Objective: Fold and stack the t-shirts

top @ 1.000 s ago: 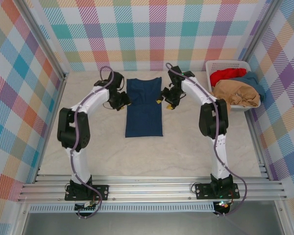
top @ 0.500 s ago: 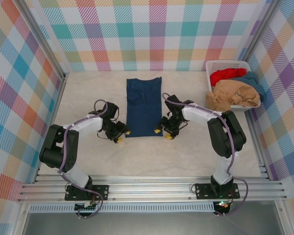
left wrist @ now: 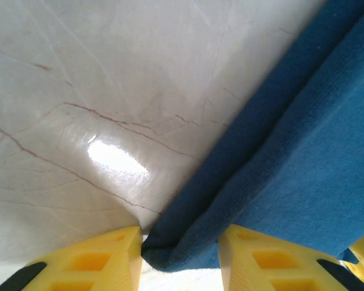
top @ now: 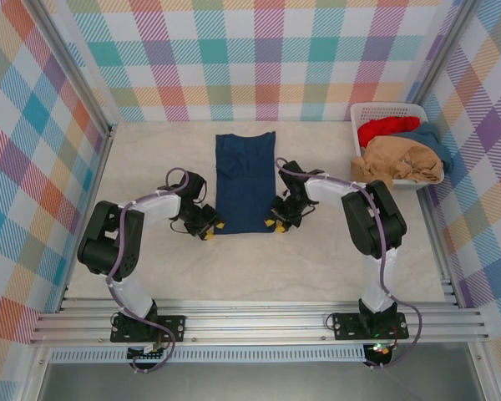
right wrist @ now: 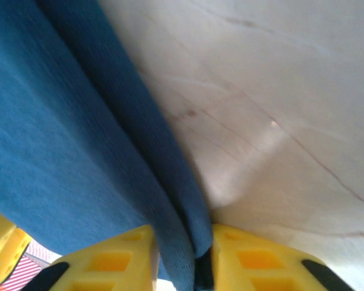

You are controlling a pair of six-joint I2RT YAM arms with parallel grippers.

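A navy blue t-shirt (top: pixel 245 180) lies on the table, folded into a long narrow strip. My left gripper (top: pixel 210 230) is at the strip's near left corner. In the left wrist view its yellow fingers (left wrist: pixel 91 264) stand apart, and the shirt's corner (left wrist: pixel 188 236) lies loose between them, so this gripper (left wrist: pixel 181 245) is open. My right gripper (top: pixel 275 223) is at the near right corner. There its yellow fingers (right wrist: pixel 261 260) press the shirt's folded edge (right wrist: pixel 182 230) from both sides, and the gripper (right wrist: pixel 182 248) is closing on it.
A white slatted basket (top: pixel 390 109) stands at the back right. It holds a red t-shirt (top: pixel 387 128), a tan one (top: pixel 405 159) and a teal-blue one (top: pixel 430 138). Bare marble-look tabletop (top: pixel 259 267) lies in front of the navy strip.
Both grippers came down from the sides of the shirt's upper half to its near corners. The right gripper is closing on the right edge. The left jaws have narrowed around the left corner.
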